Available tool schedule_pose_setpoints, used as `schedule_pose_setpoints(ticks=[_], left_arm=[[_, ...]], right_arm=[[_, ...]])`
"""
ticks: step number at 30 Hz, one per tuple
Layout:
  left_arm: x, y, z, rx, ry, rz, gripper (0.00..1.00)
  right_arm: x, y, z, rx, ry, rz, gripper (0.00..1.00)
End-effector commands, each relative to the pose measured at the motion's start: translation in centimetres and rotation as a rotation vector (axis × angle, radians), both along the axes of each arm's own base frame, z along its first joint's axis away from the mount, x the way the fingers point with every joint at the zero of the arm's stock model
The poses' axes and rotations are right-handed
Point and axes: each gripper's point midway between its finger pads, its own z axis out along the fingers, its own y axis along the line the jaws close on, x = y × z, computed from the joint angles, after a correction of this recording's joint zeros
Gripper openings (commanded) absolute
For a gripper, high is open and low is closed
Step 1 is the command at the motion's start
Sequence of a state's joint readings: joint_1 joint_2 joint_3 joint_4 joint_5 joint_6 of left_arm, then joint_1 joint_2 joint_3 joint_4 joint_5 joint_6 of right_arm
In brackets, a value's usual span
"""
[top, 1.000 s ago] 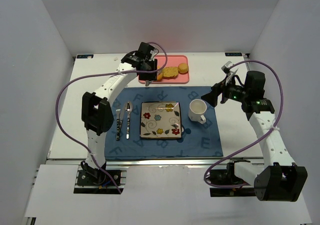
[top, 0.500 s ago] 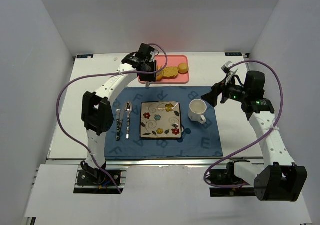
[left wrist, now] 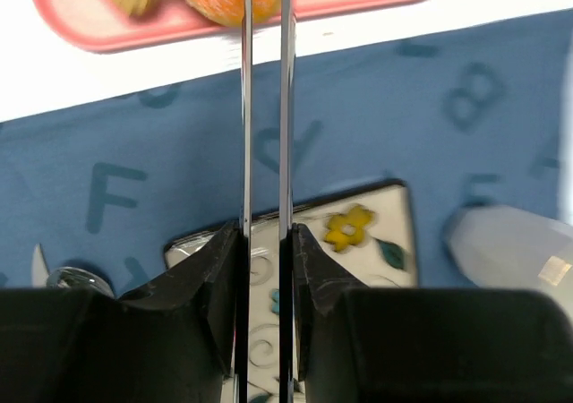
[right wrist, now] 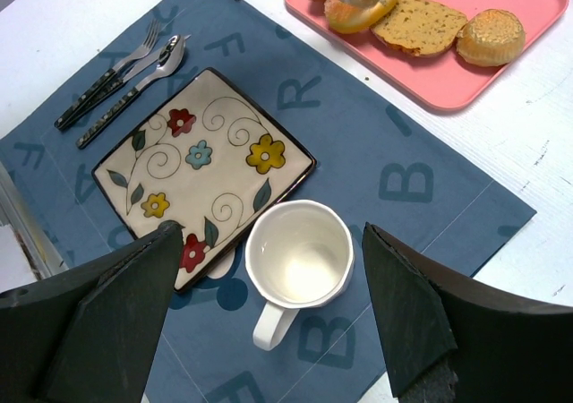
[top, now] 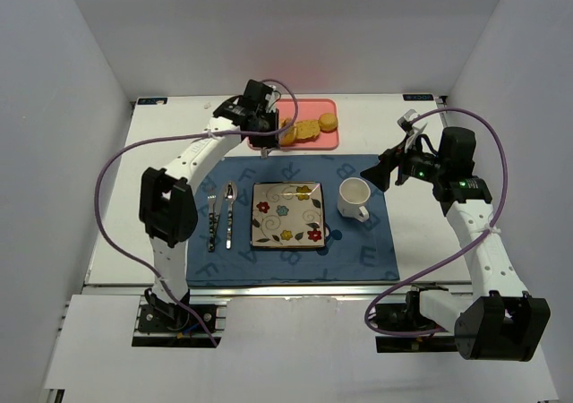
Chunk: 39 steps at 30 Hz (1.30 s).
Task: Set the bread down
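Three pieces of bread lie in a row on a pink rectangular plastic tray [right wrist: 524,4] at the far side. From the left they are a round golden-orange roll [right wrist: 358,13], a flat tan seeded slice [right wrist: 419,25] and a small golden-brown round bun [right wrist: 491,36]. The left end effector [left wrist: 265,0] reaches over the roll, its thin metal fingers [left wrist: 245,107] drawn close with only a narrow slit between them. Whether they pinch the roll cannot be told.

Nearer than the tray lies a blue placemat printed with letters [top: 358,242]. On it, left to right, are a dark-handled fork [top: 212,217], a matching spoon [top: 229,215], a square flowered ceramic plate [top: 286,213] and a white mug [top: 353,197]. The right end effector [top: 380,172] hangs just right of the mug, with its black jaws spread wide and nothing between them.

The white surface [top: 125,206] is enclosed by plain white walls [top: 54,107].
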State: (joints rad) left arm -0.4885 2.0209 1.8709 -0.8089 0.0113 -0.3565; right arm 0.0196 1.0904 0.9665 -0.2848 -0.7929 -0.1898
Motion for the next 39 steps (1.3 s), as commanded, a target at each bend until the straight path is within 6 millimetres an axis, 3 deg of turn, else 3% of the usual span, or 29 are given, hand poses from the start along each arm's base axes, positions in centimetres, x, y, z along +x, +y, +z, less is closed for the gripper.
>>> schedule_pose_setpoints(ticks=[1, 5, 6, 7, 8, 12, 13, 15, 16, 20, 23, 26, 27, 31, 35, 39], left_arm=[[-0.3, -0.9, 10.7, -0.182, -0.223, -0.049, 0.09], [-3.2, -0.8, 11.7, -0.25, -0.212, -0.101, 0.03], [-4.8, -0.7, 9.5, -0.247, -0.153, -0.123, 0.03], [-5.7, -0.4, 8.9, -0.25, -0.138, -0.131, 0.03], [-6.9, 0.1, 9.7, -0.266, -0.153, -0.138, 0.03], [-12.5, 1.1, 7.7, -0.311, -0.066, -0.195, 0.02], [-14.7, 1.4, 6.0, -0.315, 0.006, -0.229, 0.02], [-17.6, 2.0, 5.9, -0.317, 0.038, -0.269, 0.02], [-19.3, 2.6, 4.5, -0.293, 0.091, -0.284, 0.02], [-22.2, 3.6, 4.1, -0.281, 0.108, -0.306, 0.06], [-23.2, 4.2, 3.1, -0.257, 0.137, -0.31, 0.13], [-23.5, 4.2, 2.6, -0.23, 0.143, -0.311, 0.36], [-23.6, 4.2, 2.5, -0.222, 0.145, -0.313, 0.48], [-23.0, 4.7, 3.7, -0.197, 0.091, -0.299, 0.59], [-22.0, 4.6, 5.1, -0.192, 0.043, -0.298, 0.57], [-18.7, 3.3, 8.9, -0.217, -0.108, -0.298, 0.47]], right_arm=[[-0.3, 0.2, 1.1, 0.015, -0.041, 0.016, 0.86], [-0.2, 0.2, 1.3, 0.016, -0.045, 0.018, 0.86], [-0.2, 0.2, 1.2, 0.015, -0.045, 0.02, 0.86], [-0.2, 0.2, 1.4, 0.017, -0.047, 0.021, 0.86], [-0.3, 0.2, 1.3, 0.017, -0.044, 0.021, 0.86], [-0.2, 0.2, 1.3, 0.018, -0.042, 0.022, 0.86], [-0.2, 0.2, 1.3, 0.019, -0.042, 0.023, 0.86], [-0.2, 0.4, 1.2, 0.023, -0.035, 0.031, 0.86], [-0.2, 0.4, 1.2, 0.024, -0.033, 0.034, 0.86], [-0.2, 0.7, 1.1, 0.041, -0.012, 0.046, 0.86], [-0.1, 0.7, 1.1, 0.049, -0.005, 0.051, 0.86], [-0.1, 0.8, 1.3, 0.049, -0.008, 0.054, 0.86], [-0.1, 0.8, 1.4, 0.048, -0.014, 0.055, 0.86], [-0.2, 0.7, 1.3, 0.042, -0.016, 0.052, 0.86], [-0.3, 0.7, 1.1, 0.043, -0.013, 0.049, 0.86], [-0.4, 0.6, 0.9, 0.037, -0.015, 0.046, 0.86]])
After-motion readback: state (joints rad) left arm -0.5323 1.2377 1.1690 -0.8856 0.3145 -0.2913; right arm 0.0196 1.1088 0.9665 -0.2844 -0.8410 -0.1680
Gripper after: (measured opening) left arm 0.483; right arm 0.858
